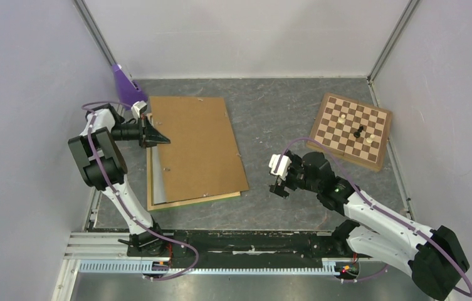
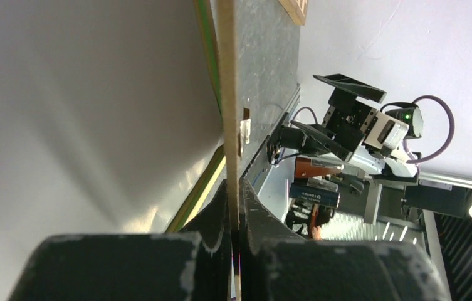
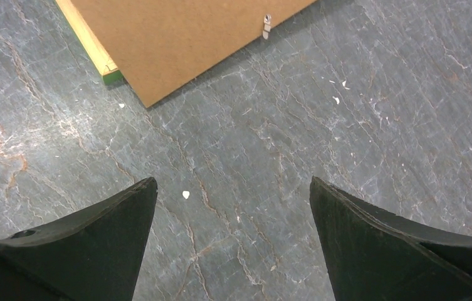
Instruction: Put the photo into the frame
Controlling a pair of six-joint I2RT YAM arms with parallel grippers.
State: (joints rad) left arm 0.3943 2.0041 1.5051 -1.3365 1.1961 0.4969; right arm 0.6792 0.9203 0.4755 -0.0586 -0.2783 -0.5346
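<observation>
Panel (image 1: pixel 199 144) of brown hardboard is clenched at its left edge by our left end effector (image 1: pixel 158 139), covering the frame (image 1: pixel 214 199) on the left of the surface (image 1: pixel 283 106), while our right end effector (image 3: pixel 233 188) hangs released, well right of it.

My right gripper (image 3: pixel 232 188) hung over the dark grey, brown-veined stone-look tabletop (image 3: pixel 358 144), its two black wedge-shaped fingers (image 3: pixel 89 251) spread wide with nothing between them. Ahead lay a flat brown hardboard panel (image 3: pixel 177 37), one corner pointing toward me. A small silvery metal tab (image 3: pixel 266 25) stuck out past its edge. Along another edge peeked a corner of the thin pale-wood frame (image 3: pixel 92 47), bright green at its tip. A white fleck (image 3: pixel 186 195) lay near one finger.
</observation>
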